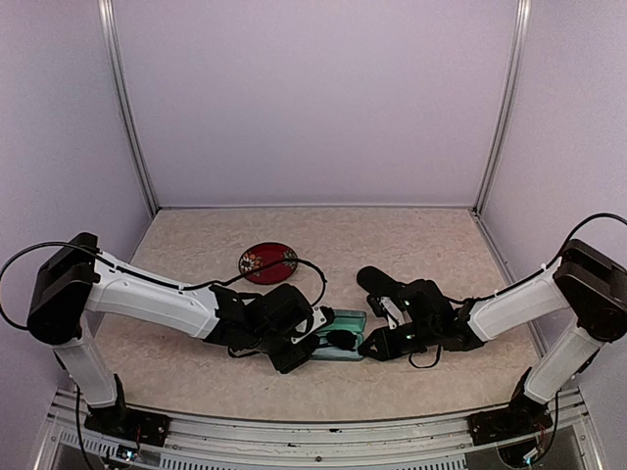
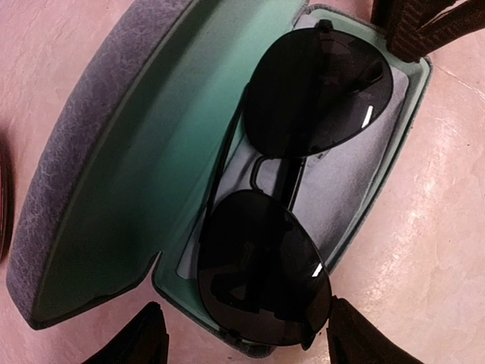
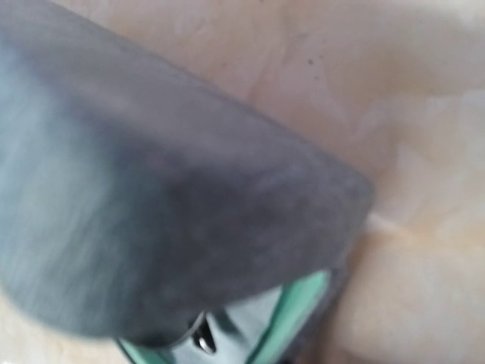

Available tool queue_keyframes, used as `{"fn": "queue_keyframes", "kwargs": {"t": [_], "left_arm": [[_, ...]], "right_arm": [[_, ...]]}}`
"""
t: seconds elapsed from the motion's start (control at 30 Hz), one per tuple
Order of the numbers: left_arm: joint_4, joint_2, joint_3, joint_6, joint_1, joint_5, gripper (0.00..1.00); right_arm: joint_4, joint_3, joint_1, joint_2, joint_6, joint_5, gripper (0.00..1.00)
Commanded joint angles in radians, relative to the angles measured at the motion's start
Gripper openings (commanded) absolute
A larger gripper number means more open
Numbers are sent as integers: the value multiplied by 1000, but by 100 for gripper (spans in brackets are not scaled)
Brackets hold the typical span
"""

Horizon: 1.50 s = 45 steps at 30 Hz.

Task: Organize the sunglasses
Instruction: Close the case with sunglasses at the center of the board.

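Left gripper [image 2: 244, 318] hovered, jaws apart, over the thin black sunglasses [image 2: 288, 182] in the blue-grey case [image 2: 148, 159]; right gripper [image 1: 380, 343] jaws, couldn't tell.

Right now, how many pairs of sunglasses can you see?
1 for sure: the thin black-framed sunglasses lie in the open blue-grey case, front centre. The reddish oval thing farther back is a dish, not a second pair.

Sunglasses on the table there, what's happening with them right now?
One pair of sunglasses lies inside the open case. The left claw hangs open over one end of it. The right claw is at the case's other end; whether it grips the case I can't tell.
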<state>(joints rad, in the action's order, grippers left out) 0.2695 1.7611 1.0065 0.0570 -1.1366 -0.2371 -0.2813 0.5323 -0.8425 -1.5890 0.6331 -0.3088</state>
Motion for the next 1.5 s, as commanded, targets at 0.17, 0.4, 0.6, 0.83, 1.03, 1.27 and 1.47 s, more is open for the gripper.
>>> {"fn": "queue_keyframes", "kwargs": {"t": [0.17,0.4,0.6,0.83,1.03,1.27,1.47], "left_arm": [[-6,16,1,15,28,-43,70],[-1,24,2,18,33,1,70],[-3,-16,-19,11,9,39,69],[-15,-103,-56,-5,-5,86,70],[-51,-177,-113,-20,-3,121,70],[-138,-330,-206,-80,22,92,71],[-221,-474,-277,-176,125,70,84]], "right_arm": [[77,25,-9,-13,-29,65,15],[102,39,-10,-15,-41,77,14],[116,46,-9,-7,-46,88,14],[116,50,-9,-4,-48,82,14],[119,53,-10,0,-47,86,15],[123,59,-10,14,-62,78,18],[123,70,-10,14,-75,60,18]]}}
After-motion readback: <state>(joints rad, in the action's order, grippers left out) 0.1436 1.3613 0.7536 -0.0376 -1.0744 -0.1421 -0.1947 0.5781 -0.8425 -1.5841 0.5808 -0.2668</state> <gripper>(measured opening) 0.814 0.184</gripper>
